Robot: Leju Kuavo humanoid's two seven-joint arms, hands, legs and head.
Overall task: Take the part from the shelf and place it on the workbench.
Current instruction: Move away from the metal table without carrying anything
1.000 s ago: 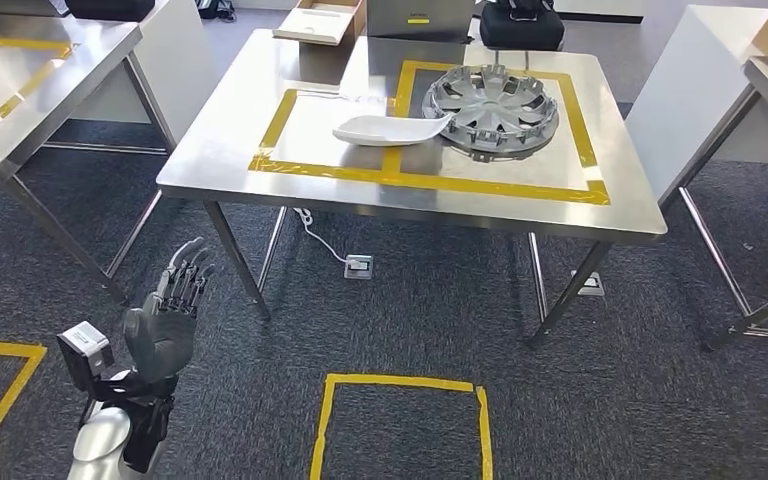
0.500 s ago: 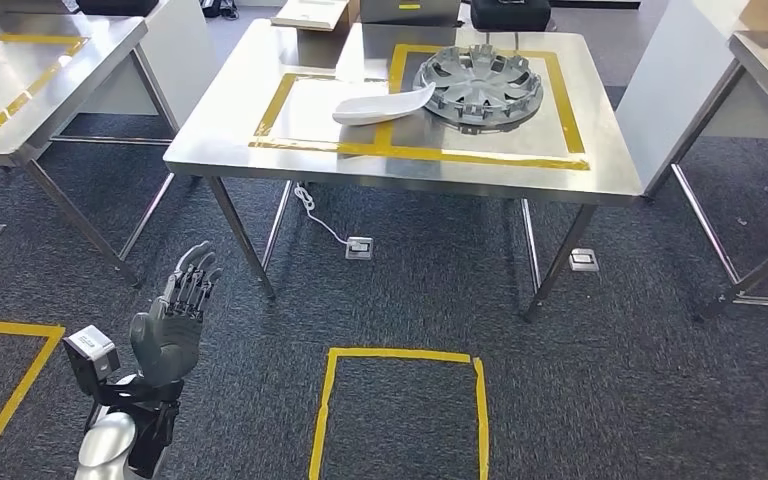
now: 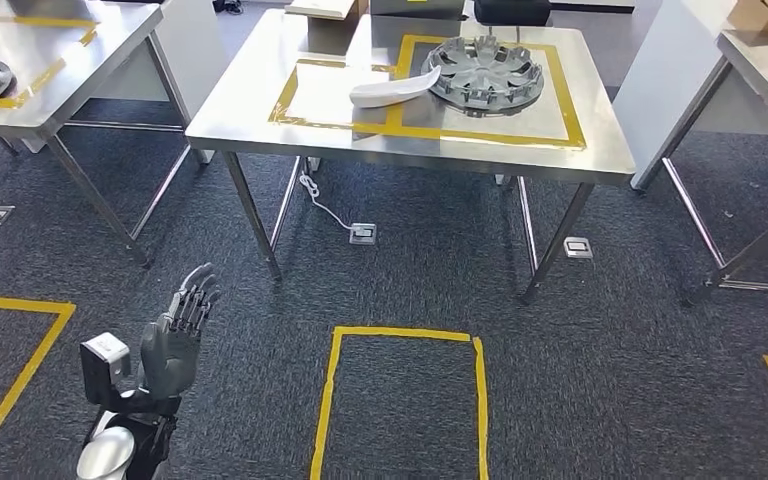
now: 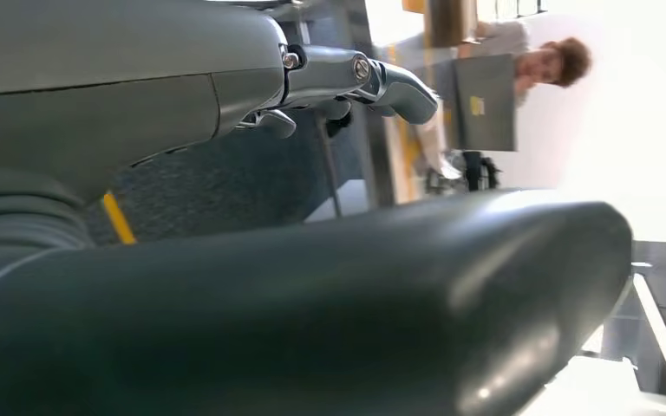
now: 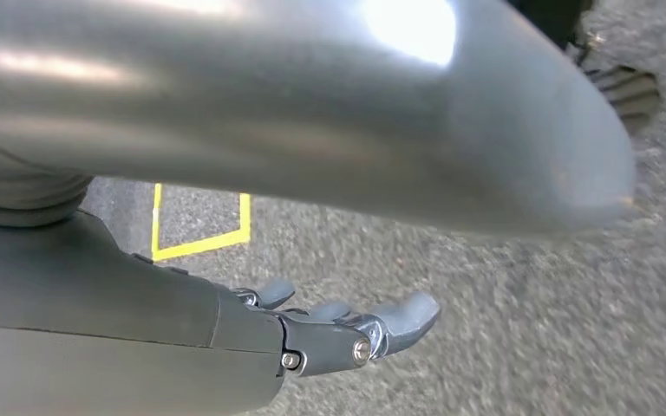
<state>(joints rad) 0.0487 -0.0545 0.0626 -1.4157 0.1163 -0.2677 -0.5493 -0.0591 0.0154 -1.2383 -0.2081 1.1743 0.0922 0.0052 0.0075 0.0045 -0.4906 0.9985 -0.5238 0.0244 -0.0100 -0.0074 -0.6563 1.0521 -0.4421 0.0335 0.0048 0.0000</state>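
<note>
Standing off, left hand (image 3: 175, 335) spread and holding nothing, right hand (image 5: 347, 329) likewise; likely next: heading shelfward, workbench (image 3: 250, 110) far ahead.

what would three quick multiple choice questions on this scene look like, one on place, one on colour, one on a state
1. Where does the white curved part lie?
A. on the carpet
B. on the steel table, beside the wheel cover
C. in the left hand

2. What colour is the tape marking the tabletop?
A. yellow
B. red
C. blue

3. How is the left hand?
A. holding the wheel cover
B. pressing on the table
C. raised over the floor, fingers apart, holding nothing

Answers:
1 B, the part rests across the taped squares, its tip at the wheel cover's rim.
2 A, the squares are outlined in yellow.
3 C, the head view shows spread fingers with only carpet behind them.
</note>
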